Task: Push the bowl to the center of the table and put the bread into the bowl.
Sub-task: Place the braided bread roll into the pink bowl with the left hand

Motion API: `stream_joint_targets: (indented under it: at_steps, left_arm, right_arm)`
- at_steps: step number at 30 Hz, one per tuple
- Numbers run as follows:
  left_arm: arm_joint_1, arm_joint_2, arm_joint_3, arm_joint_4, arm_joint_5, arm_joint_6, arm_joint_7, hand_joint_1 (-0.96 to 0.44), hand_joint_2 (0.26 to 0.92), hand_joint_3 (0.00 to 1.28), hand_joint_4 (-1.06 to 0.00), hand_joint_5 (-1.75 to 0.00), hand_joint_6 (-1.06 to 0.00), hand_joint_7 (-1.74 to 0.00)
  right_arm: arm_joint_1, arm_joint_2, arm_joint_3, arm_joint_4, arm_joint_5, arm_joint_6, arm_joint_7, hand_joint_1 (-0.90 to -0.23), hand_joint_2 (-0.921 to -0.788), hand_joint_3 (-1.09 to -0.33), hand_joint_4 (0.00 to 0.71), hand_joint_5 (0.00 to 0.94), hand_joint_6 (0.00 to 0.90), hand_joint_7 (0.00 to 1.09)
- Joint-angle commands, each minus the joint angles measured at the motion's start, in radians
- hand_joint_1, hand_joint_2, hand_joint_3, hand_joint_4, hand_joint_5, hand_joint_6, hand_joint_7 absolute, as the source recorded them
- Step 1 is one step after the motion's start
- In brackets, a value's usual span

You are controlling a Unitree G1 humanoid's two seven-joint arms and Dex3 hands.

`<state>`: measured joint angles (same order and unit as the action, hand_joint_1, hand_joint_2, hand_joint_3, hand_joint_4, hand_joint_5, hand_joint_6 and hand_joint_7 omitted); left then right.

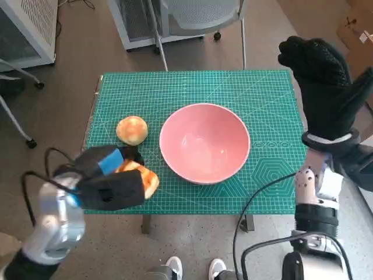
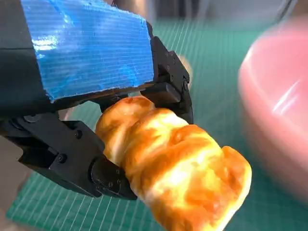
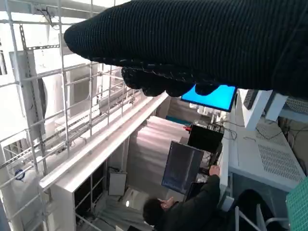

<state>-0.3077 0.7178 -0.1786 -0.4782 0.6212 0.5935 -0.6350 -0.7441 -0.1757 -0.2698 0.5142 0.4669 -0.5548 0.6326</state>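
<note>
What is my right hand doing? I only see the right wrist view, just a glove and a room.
Observer: The right hand is raised beside the table's right edge, holding nothing.
Operator: Where's the bread?
Observer: The left hand grips the bread near the table's front left corner.
Operator: Is the bowl in the middle?
Observer: The pink bowl sits near the center of the green mat, with nothing in it.
Operator: Anything else there?
Observer: A round bun lies left of the bowl.
</note>
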Motion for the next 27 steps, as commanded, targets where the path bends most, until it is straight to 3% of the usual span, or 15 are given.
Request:
stream_joint_targets:
  at_steps: [1, 6, 11, 20, 27]
  left_arm:
    - [-0.07, 0.01, 0.12, -0.113, -0.042, -0.044, 0.019, 0.0, 0.869, 0.03, -0.86, -1.0, -0.76, -1.02]
    - [-0.162, -0.024, 0.118, -0.056, -0.065, -0.131, 0.073, 0.0, 0.864, 0.02, -0.89, -0.97, -0.78, -0.99]
    - [-0.299, -0.061, 0.026, 0.057, -0.022, -0.16, 0.076, 0.0, 0.862, 0.02, -0.89, -0.97, -0.78, -0.97]
    - [-0.52, -0.184, -0.127, 0.252, 0.012, -0.159, 0.027, 0.0, 0.892, 0.02, -0.82, -1.07, -0.73, -1.01]
    - [-0.633, -0.306, -0.215, 0.442, 0.011, -0.208, 0.055, 0.0, 0.917, 0.02, -0.76, -1.12, -0.68, -1.07]
  right_arm:
    - [0.015, 0.005, 0.004, 0.01, -0.004, 0.013, -0.003, -0.684, -0.921, -0.754, 0.284, 0.002, 0.372, 0.0]
    - [0.016, 0.009, 0.008, 0.01, -0.008, 0.012, -0.003, -0.686, -0.921, -0.752, 0.285, 0.002, 0.374, 0.0]
    - [0.02, 0.011, 0.012, 0.01, -0.008, 0.013, -0.002, -0.693, -0.921, -0.746, 0.286, 0.002, 0.375, 0.0]
    - [0.039, 0.015, 0.02, -0.011, -0.01, 0.013, -0.006, -0.698, -0.921, -0.744, 0.288, 0.002, 0.377, 0.0]
    - [0.059, 0.01, 0.02, -0.043, -0.005, 0.027, -0.008, -0.695, -0.921, -0.747, 0.287, 0.001, 0.376, 0.0]
